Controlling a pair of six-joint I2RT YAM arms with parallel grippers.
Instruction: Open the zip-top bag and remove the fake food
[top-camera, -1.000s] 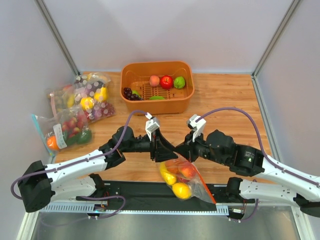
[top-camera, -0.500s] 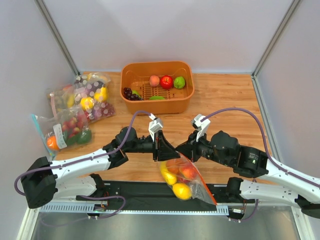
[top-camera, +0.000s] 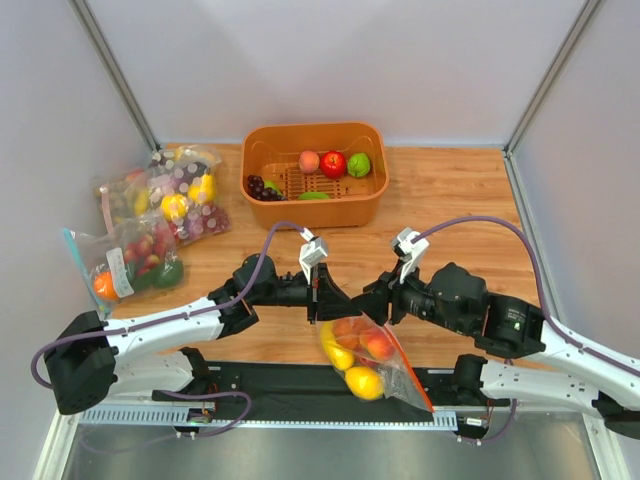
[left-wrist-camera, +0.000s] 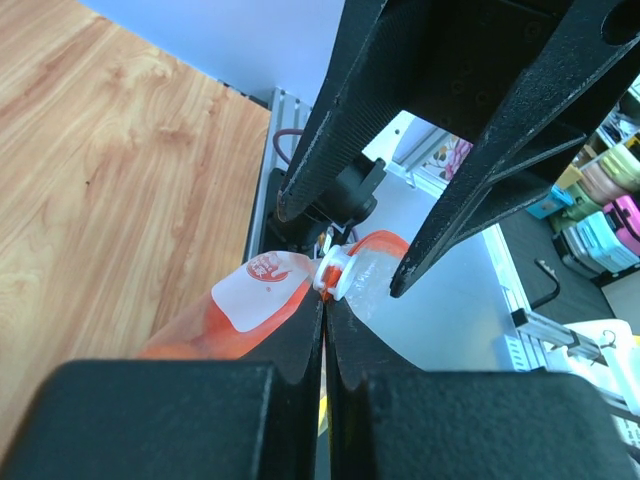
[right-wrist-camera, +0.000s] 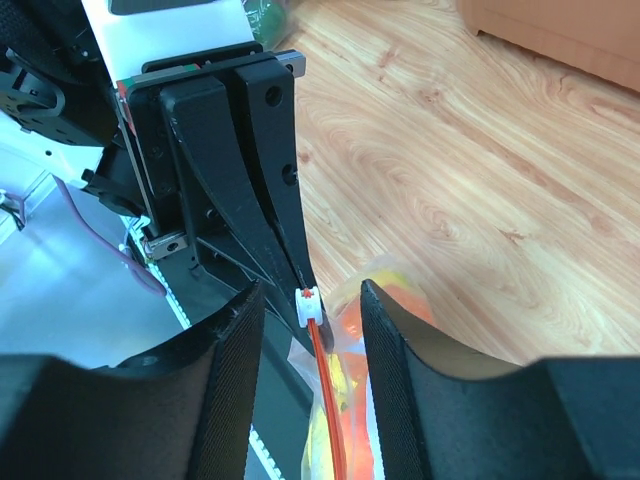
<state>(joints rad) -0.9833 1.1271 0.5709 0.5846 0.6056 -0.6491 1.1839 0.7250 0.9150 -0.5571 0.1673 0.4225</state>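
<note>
The zip-top bag (top-camera: 372, 352) hangs over the table's near edge, clear with an orange-red zip strip (right-wrist-camera: 325, 400). Inside it shows the fake food (top-camera: 362, 381): yellow and orange-red pieces. My left gripper (top-camera: 326, 298) is shut on the bag's top edge just below the white slider (left-wrist-camera: 335, 272), next to the white label (left-wrist-camera: 262, 291). My right gripper (right-wrist-camera: 310, 340) stands open, its fingers on either side of the slider (right-wrist-camera: 308, 305) without touching it. In the top view the right gripper (top-camera: 371, 300) faces the left one across the bag's top.
An orange basket (top-camera: 315, 129) with a peach, a red apple, a green fruit and grapes stands at the back. Two other filled bags (top-camera: 178, 195) (top-camera: 128, 262) lie at the left. A black mat (top-camera: 270, 385) runs along the near edge.
My left gripper has closed on the bag's top edge. My right gripper has opened, let go of the bag and risen slightly.
</note>
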